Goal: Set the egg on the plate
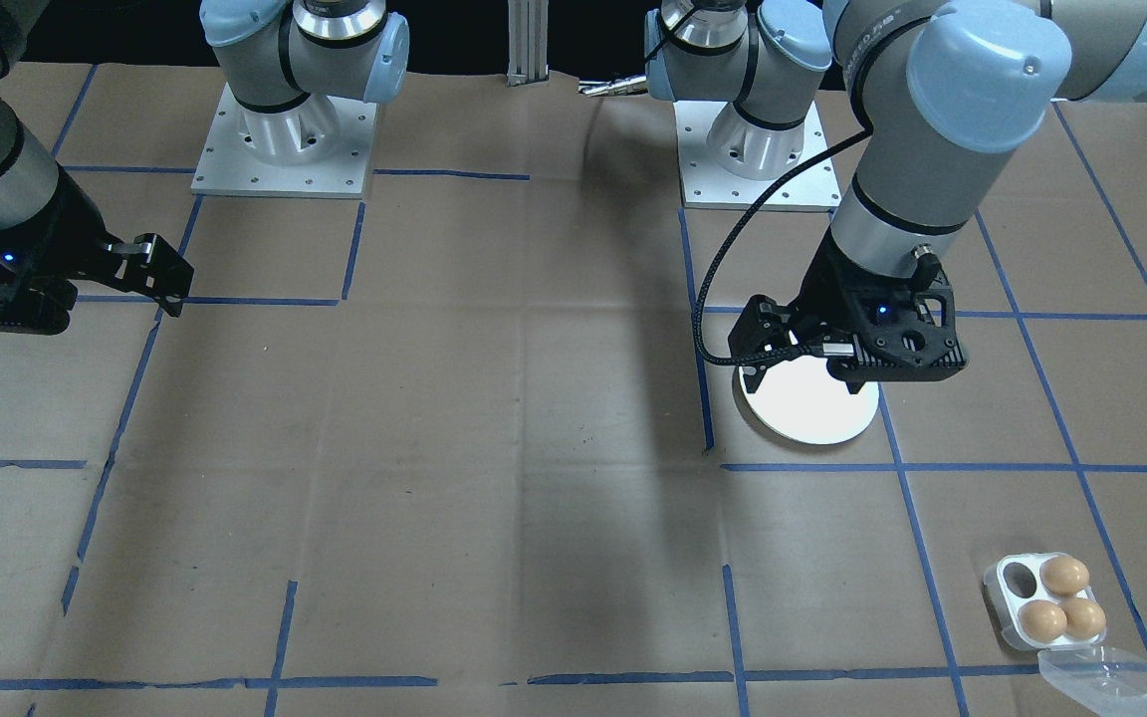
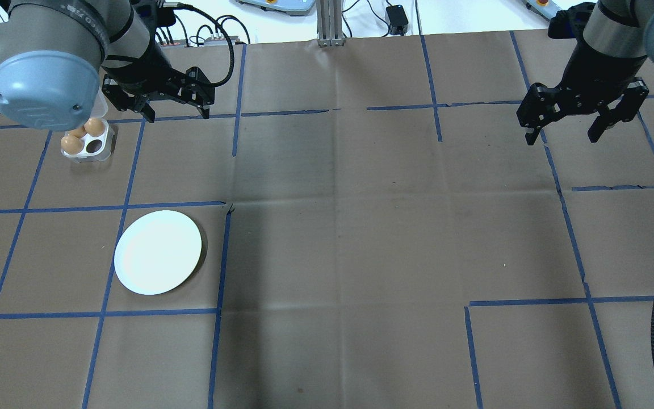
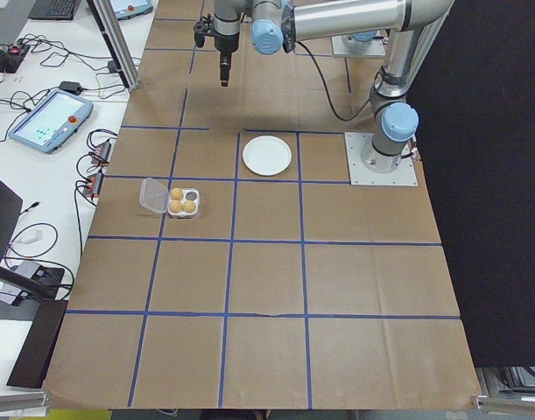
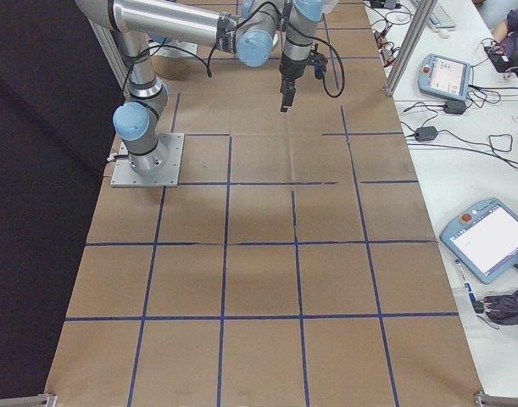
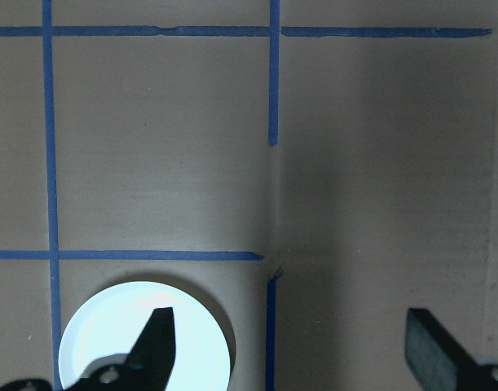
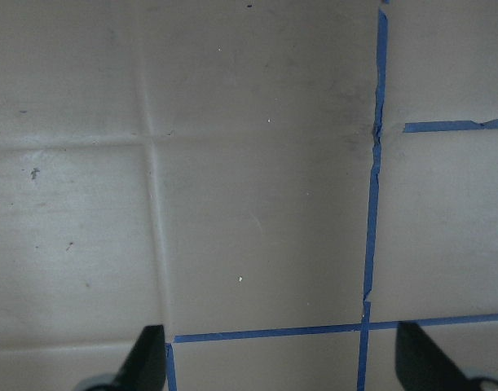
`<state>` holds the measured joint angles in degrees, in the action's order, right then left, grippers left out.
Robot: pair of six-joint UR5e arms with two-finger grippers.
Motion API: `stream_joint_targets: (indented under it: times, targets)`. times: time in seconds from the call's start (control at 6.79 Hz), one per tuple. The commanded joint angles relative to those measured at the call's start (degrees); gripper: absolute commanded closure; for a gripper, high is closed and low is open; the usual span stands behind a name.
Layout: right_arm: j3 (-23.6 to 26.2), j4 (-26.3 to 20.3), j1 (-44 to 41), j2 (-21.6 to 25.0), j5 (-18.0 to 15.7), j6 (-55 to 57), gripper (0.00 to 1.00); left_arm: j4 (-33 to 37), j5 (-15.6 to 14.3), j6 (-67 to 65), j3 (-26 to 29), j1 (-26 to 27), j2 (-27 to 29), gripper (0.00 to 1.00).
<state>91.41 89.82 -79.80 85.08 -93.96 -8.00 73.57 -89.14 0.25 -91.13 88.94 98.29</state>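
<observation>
White plate point(image 2: 158, 251) on brown paper point(image 2: 361, 227) gridded with blue tape point(image 2: 222, 258) — beyond it, three tan eggs point(image 2: 80, 136) in a white tray point(image 2: 105, 152).

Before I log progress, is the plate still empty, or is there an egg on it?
Empty: the plate is bare white in the overhead view.

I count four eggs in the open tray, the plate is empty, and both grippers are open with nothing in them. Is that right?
Not quite: the egg tray holds three eggs, and its fourth cup is empty, as the exterior front-facing view shows. The rest stands: the plate is empty, and the left gripper and right gripper have open jaws holding nothing.
</observation>
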Motion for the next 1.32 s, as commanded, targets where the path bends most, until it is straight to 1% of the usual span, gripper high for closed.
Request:
stream_joint_targets:
  times: [0.0, 1.18]
  targets:
    - [0.0, 0.0, 0.0, 0.0, 0.0, 0.0, 0.0, 0.35, 0.1, -0.08, -0.1, 0.0, -0.03, 0.0]
    - [0.0, 0.0, 0.0, 0.0, 0.0, 0.0, 0.0, 0.61, -0.34, 1.06, -0.1, -0.52, 0.75, 0.0]
